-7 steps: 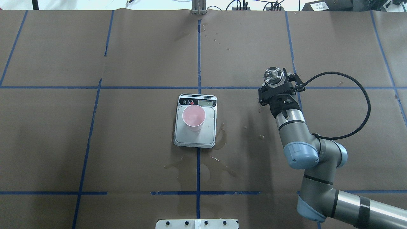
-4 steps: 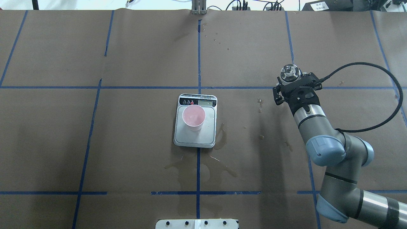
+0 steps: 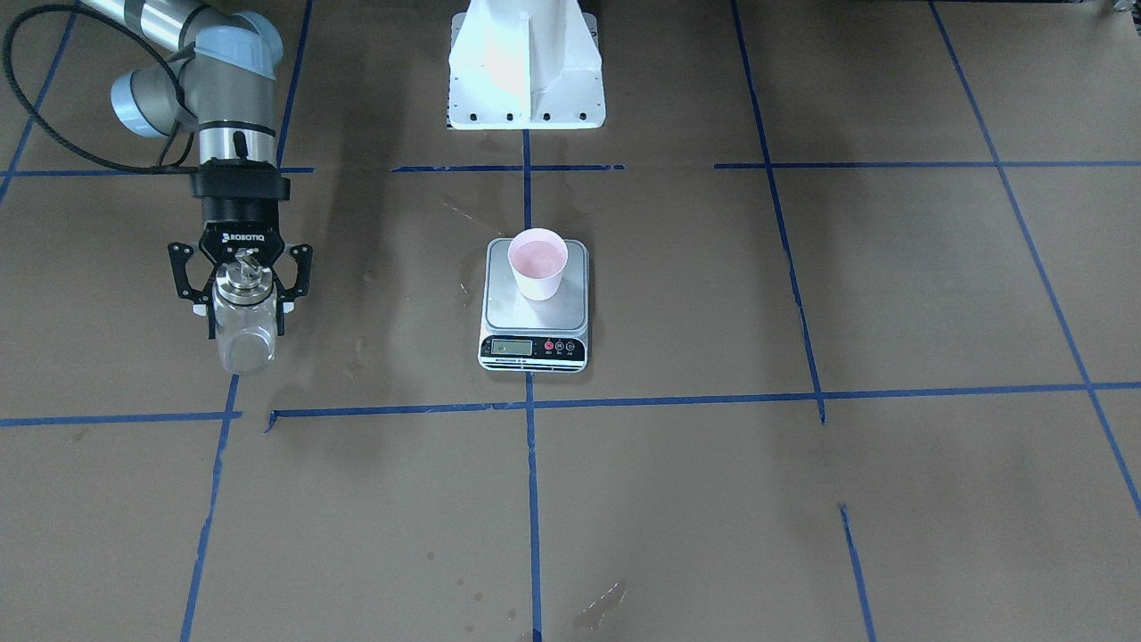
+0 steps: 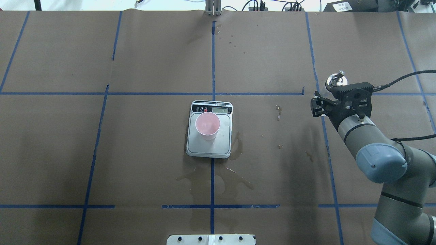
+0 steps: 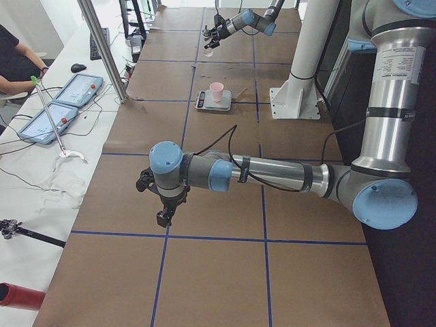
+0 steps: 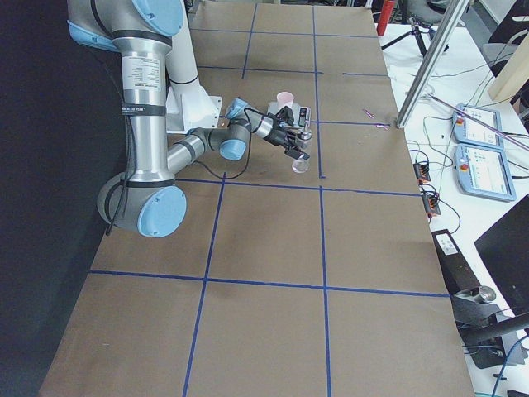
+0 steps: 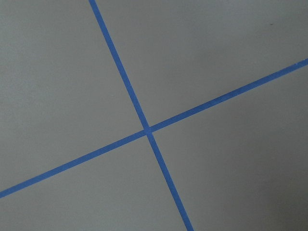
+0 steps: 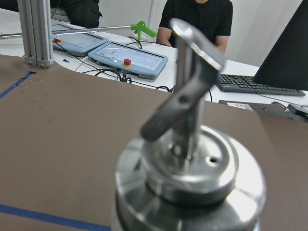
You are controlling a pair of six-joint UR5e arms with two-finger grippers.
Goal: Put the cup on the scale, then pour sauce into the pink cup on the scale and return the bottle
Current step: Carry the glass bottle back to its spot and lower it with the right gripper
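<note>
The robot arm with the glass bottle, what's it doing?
The right gripper holds the bottle upright, well off to the side of the scale. The cup stands on the scale with some sauce inside, so the pouring looks done and the bottle probably gets put back next. The left gripper hangs over the table far away.

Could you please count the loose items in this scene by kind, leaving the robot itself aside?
Cups: 1, the pink cup, standing on the scale.
Scales: 1, the scale.
Bottles: 1, the bottle, gripped by the right hand.
Total: 3.
</note>
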